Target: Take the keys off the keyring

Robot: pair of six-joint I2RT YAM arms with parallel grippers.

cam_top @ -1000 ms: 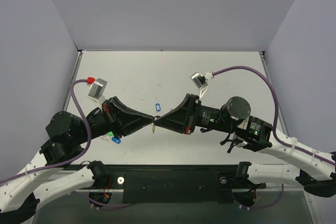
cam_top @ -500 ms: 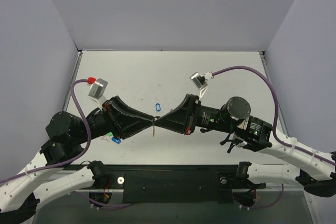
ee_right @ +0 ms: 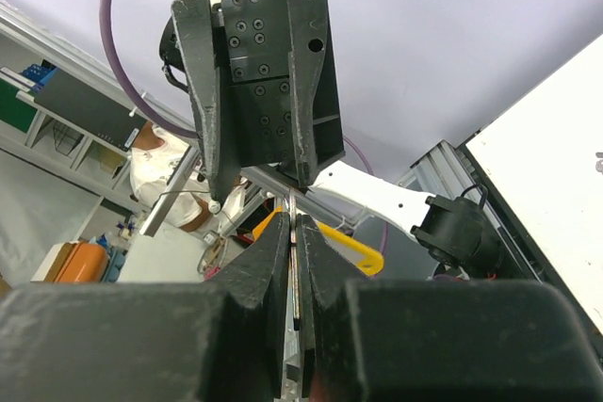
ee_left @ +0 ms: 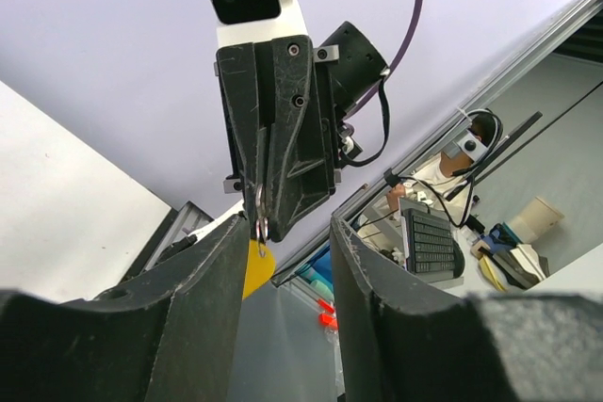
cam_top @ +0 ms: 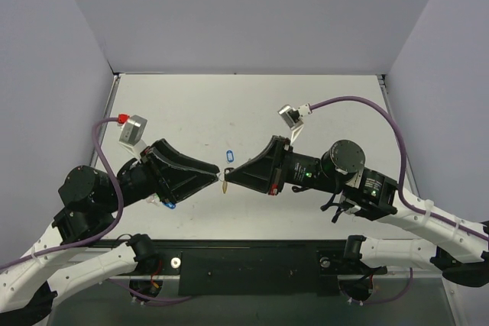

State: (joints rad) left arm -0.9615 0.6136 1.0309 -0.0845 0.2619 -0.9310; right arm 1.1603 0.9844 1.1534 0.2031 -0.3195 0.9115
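In the top view my two grippers meet tip to tip above the table's front middle. My right gripper (cam_top: 230,175) (ee_right: 295,218) is shut on a thin silver key (ee_right: 294,270), seen edge-on between its pads. A brass-coloured key hangs from that tip by its metal ring (ee_left: 259,217). My left gripper (cam_top: 217,180) (ee_left: 290,233) stands open just left of the hanging key, its fingers apart, with that key beside the left finger (ee_left: 212,280) and nothing gripped.
A small blue tag (cam_top: 228,156) lies on the white table (cam_top: 306,104) just behind the grippers. Blue and green tags (cam_top: 166,203) lie under the left arm. Purple-grey walls close in the left, back and right sides.
My left gripper has opened, let go of the keyring and drawn back slightly to the left. The right gripper stays shut with the brass-coloured key hanging from it.
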